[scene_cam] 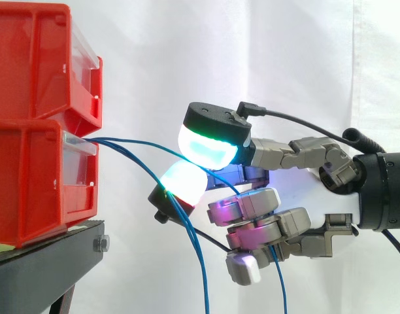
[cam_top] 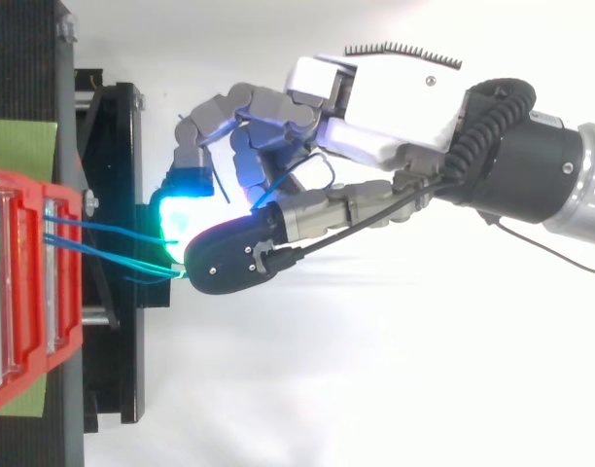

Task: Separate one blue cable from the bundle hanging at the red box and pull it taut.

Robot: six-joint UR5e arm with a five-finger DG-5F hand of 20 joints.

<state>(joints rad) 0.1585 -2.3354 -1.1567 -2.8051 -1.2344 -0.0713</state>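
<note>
Bins of red plastic [scene_cam: 30, 176] are stacked at the left on a black stand [scene_cam: 50, 261], and the bundle of blue cables [cam_top: 113, 255] is seen leaving the front of the lower bin. The hand [scene_cam: 298, 190] is reached in from the right, about level with that bin, with its fingers curled.

One blue cable [scene_cam: 141, 142] is led from the bin into the narrow gap between two glowing pads [scene_cam: 210, 147], the upper cyan-white and the lower whitish-green, and appears to be pinched there. Beyond them it is carried through the curled fingers and let fall below the hand. A second strand [scene_cam: 204, 275] is draped past the tip of the lower pad and hangs free (whether it is touched by that pad cannot be told).

Separation is judged to be all but done, with the grip taken. The tautening is not yet done, since the held cable is bowed between bin and pads. For the next move a withdrawal away from the bins is called for. The pinch must be firm enough that the cable is not let slip, and the loose strand is to be left behind.
</note>
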